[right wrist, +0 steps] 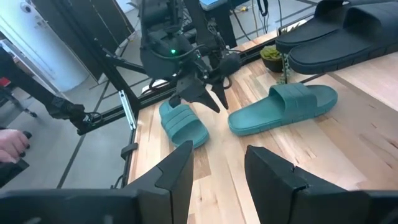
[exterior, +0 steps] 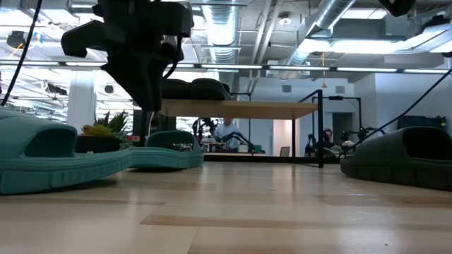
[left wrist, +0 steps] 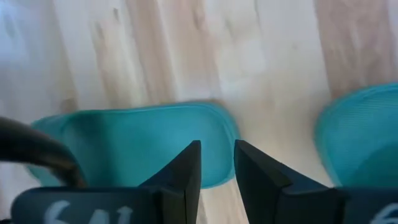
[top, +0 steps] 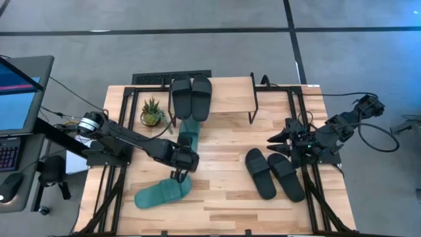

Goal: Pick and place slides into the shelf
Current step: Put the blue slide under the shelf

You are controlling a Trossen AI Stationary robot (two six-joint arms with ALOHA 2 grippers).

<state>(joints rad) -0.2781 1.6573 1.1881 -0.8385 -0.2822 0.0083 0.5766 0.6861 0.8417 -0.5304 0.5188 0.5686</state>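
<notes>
A teal slide (top: 163,193) lies sole down near the table's front edge, also in the left wrist view (left wrist: 137,137). My left gripper (top: 179,174) hangs above its right end, pointing steeply down, open (left wrist: 217,146), with nothing between its fingers and clear of the slide (right wrist: 183,124). A second teal slide (top: 189,135) lies flat just in front of the shelf (top: 230,92). Two black slides (top: 191,97) rest on the shelf's top board. Two more black slides (top: 273,174) lie on the table at the right. My right gripper (top: 271,145) waits open (right wrist: 217,155) above the right side.
A small potted plant (top: 152,112) stands left of the shelf, close to the far teal slide. A monitor and keyboard (top: 16,112) sit off the table's left edge. Bare wood (top: 223,197) shows between the teal and black slides at the front.
</notes>
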